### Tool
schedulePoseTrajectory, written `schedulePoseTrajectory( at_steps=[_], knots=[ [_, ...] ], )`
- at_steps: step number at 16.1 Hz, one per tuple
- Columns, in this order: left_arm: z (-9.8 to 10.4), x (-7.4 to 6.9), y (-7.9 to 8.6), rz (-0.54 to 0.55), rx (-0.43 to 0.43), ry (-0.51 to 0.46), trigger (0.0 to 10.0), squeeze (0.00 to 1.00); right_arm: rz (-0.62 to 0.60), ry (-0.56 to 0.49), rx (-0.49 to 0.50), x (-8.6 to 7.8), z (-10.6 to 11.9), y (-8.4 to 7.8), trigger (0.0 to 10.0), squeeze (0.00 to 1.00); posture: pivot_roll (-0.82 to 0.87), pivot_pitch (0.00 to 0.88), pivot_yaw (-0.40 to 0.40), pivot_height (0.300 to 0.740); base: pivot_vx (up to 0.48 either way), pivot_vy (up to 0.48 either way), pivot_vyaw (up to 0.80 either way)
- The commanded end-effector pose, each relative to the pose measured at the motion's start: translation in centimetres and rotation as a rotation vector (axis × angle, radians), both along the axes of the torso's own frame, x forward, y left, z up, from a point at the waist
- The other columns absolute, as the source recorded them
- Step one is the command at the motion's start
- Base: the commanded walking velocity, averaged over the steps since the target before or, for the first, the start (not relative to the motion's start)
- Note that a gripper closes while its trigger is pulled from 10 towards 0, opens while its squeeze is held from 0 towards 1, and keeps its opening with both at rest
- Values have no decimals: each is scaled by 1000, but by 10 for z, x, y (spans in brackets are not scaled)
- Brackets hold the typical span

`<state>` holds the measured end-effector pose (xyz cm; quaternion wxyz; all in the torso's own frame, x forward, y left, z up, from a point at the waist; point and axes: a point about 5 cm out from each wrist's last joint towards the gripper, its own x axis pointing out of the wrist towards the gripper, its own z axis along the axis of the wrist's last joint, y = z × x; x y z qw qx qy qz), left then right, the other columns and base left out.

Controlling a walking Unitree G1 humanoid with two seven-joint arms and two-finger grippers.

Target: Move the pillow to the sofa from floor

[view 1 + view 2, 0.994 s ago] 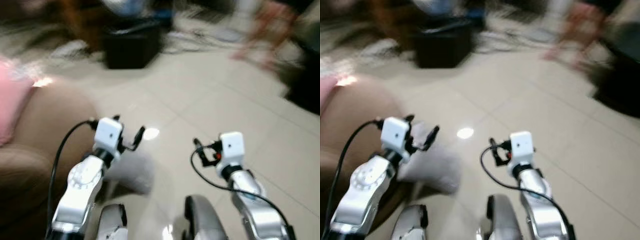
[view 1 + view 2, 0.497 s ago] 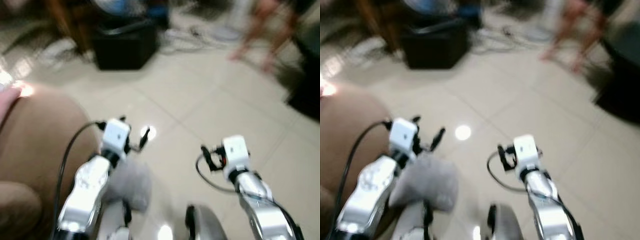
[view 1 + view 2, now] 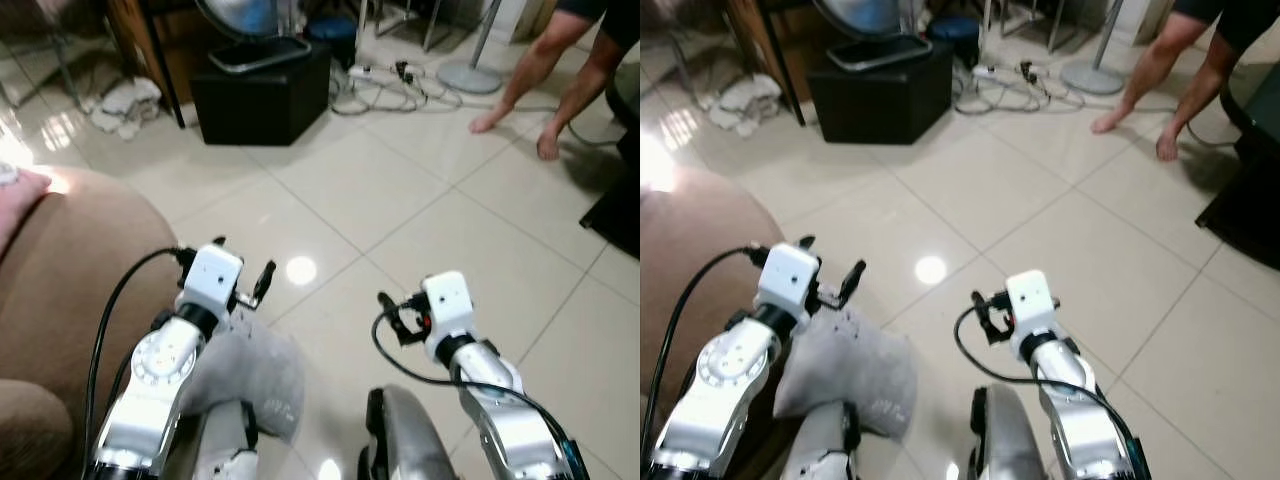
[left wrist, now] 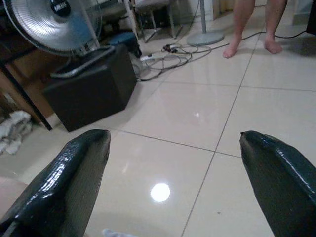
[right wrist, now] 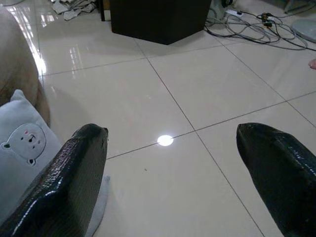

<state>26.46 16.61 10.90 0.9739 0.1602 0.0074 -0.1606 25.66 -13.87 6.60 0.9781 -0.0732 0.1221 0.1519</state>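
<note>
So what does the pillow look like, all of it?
The pillow is soft, light grey fabric, a bit crumpled, with pointed corners. In the right wrist view its face has a little round bear picture. It lies on the shiny tiled floor, close against the brown sofa. The left gripper hangs just above it, open; whether they touch is hard to tell.

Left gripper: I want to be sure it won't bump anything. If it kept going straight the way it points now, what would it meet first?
Probably bare floor tiles. The left gripper, jaws open, points forward and down at open floor. The black box sits off to one side and further away, though depth is hard to judge.
</note>
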Motion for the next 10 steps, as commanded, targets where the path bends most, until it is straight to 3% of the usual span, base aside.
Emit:
schedulePoseTrajectory(
  at_steps=[1,10],
  knots=[
    [0,0,1,-8,18,-10,10000,0,-13,9,-19,-2,-4,-6,10000,0,-7,75,-18,601,0,0,0],
    [4,-5,-2,-108,7,-16,10000,0,-1,-20,-9,-5,9,3,10000,0,-7,74,-15,546,0,0,0]
  ],
)
